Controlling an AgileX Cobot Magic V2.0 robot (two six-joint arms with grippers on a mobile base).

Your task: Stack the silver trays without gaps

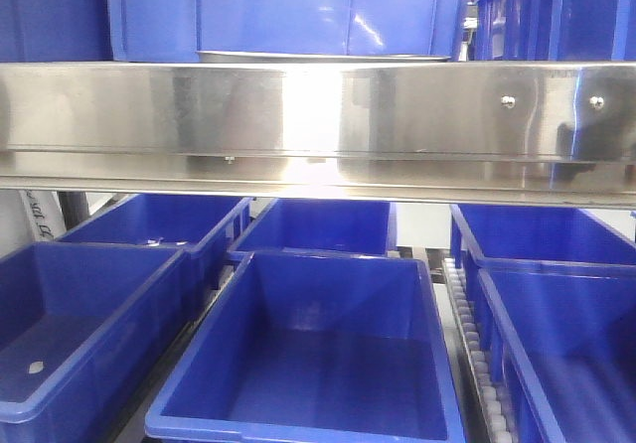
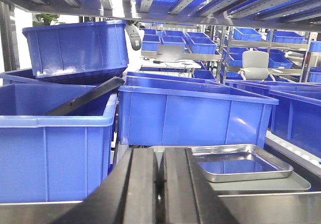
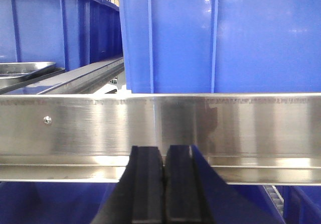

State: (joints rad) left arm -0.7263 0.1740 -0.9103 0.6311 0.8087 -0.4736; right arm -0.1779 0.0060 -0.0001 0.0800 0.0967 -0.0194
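Only in the left wrist view are the silver trays seen whole, beyond the left gripper; both it and the right gripper are closed together, empty.

The left gripper is sitting low and level, its two dark fingers pressed almost together. The right gripper is pointing forward likewise, fingers nearly touching, gripping nothing.
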